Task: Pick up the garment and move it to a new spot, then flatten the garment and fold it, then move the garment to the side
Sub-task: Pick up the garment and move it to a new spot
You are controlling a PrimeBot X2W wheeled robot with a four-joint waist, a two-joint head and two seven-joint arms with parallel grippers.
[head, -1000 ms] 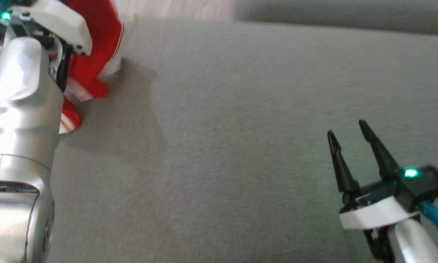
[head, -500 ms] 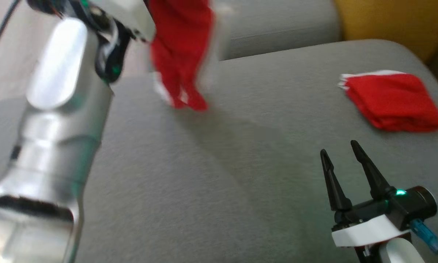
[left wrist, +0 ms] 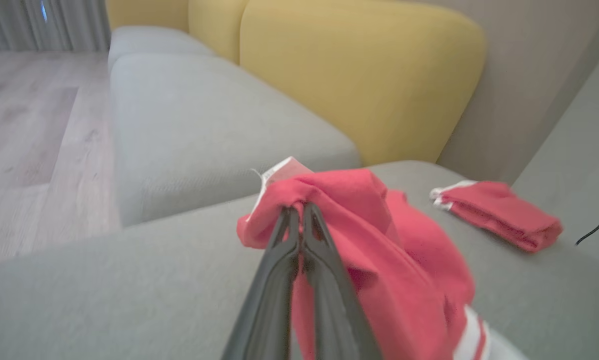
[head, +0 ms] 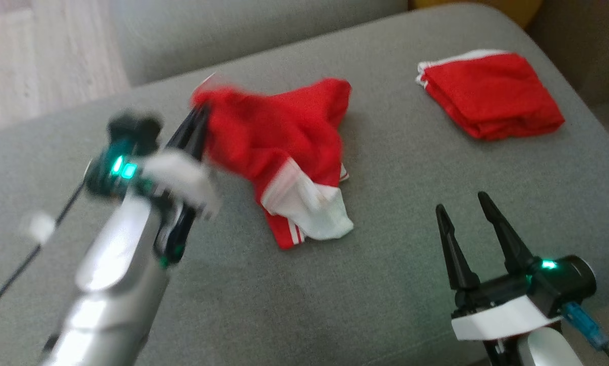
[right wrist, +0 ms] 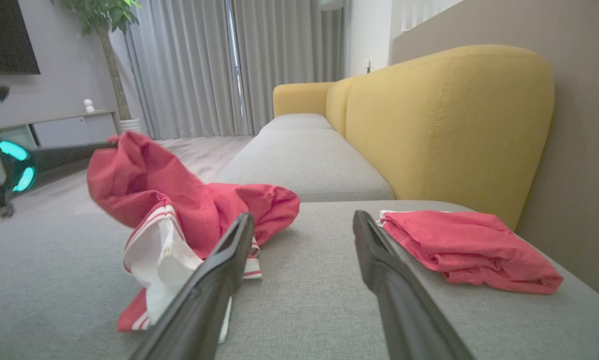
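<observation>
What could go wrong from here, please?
The left gripper pinches just one edge of the garment, so it may slip free.
The garment lies bunched; the open right gripper holds nothing, so flattening could leave creases.
The folded pile sits close by and could get dragged.

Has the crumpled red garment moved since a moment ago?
Yes: the crumpled garment, pinched by the left gripper, has come down onto the cushion, nearer the folded garment.

A folded red cloth (head: 490, 94) lies flat on the grey seat (head: 386, 284), near its far right corner. Yellow cushions (right wrist: 449, 120) rise behind it. Grey curtains (right wrist: 189, 65) hang beyond the wooden floor (left wrist: 34, 150), a potted plant (right wrist: 102, 12) beside them, a low cabinet (right wrist: 54, 127) nearby.
</observation>
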